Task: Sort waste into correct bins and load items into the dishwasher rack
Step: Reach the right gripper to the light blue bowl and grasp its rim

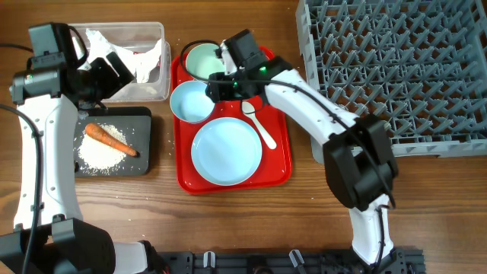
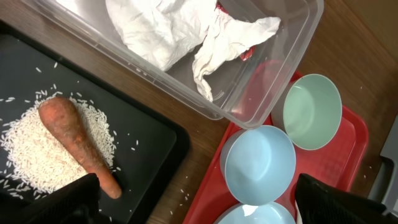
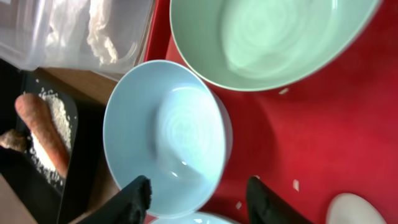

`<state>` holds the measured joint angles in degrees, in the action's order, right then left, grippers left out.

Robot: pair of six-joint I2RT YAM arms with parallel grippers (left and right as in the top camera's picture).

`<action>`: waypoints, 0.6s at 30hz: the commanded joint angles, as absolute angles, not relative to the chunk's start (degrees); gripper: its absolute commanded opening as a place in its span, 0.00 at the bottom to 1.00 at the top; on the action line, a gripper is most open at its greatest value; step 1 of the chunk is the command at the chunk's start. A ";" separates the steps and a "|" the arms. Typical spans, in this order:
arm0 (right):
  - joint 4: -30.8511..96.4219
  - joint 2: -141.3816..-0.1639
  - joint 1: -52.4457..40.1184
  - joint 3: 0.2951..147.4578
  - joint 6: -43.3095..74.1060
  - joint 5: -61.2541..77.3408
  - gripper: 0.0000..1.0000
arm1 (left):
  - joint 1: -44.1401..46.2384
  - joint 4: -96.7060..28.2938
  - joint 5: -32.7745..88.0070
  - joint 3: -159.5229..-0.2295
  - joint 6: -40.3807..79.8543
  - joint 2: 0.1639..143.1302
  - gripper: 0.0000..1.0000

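Note:
A crumpled white napkin [image 1: 125, 53] [image 2: 180, 31] and a bit of red wrapper [image 2: 247, 55] lie in the clear tub [image 1: 156, 84]. The carrot [image 1: 109, 139] [image 2: 78, 140] rests on rice [image 1: 95, 156] in the black tray [image 1: 143, 116]. My left gripper [image 1: 114, 76] [image 2: 199, 208] hangs wide open and empty between the tub and the black tray. My right gripper [image 1: 215, 82] [image 3: 199, 202] is open, its fingers either side of the rim of the pale blue bowl [image 1: 190, 103] [image 3: 165, 130]. A greenish bowl [image 1: 202, 61] sits behind it.
The bowls, a pale blue plate [image 1: 226, 151] and a white spoon [image 1: 262, 129] sit on a flat red tray [image 1: 278, 164]. The grey pegged rack [image 1: 396, 68] fills the right back of the table. Loose rice grains lie between the black and red trays.

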<state>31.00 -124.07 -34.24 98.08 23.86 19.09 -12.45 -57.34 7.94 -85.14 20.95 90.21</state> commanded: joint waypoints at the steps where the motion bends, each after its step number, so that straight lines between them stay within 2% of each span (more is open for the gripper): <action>1: 29.26 -127.07 -34.74 98.87 25.65 16.14 0.45 | -12.75 -57.74 8.01 -85.78 21.50 90.00 1.00; 9: 29.17 -130.91 -35.40 98.87 27.20 16.10 0.39 | -12.75 -57.71 8.01 -85.78 21.50 90.00 1.00; 14: 29.45 -132.00 -35.46 98.87 27.44 16.29 0.22 | -12.75 -57.74 8.01 -85.78 21.50 90.00 1.00; 15: 29.45 -132.00 -35.46 98.89 27.44 16.29 0.12 | -12.75 -57.71 8.01 -85.78 21.47 90.00 1.00; 16: 29.50 -132.00 -35.46 98.89 27.57 16.32 0.07 | -12.75 -57.71 8.01 -85.78 21.50 90.00 1.00; 18: 29.67 -131.98 -35.46 98.89 28.36 16.32 0.04 | -12.75 -57.71 8.01 -85.78 21.50 90.00 1.00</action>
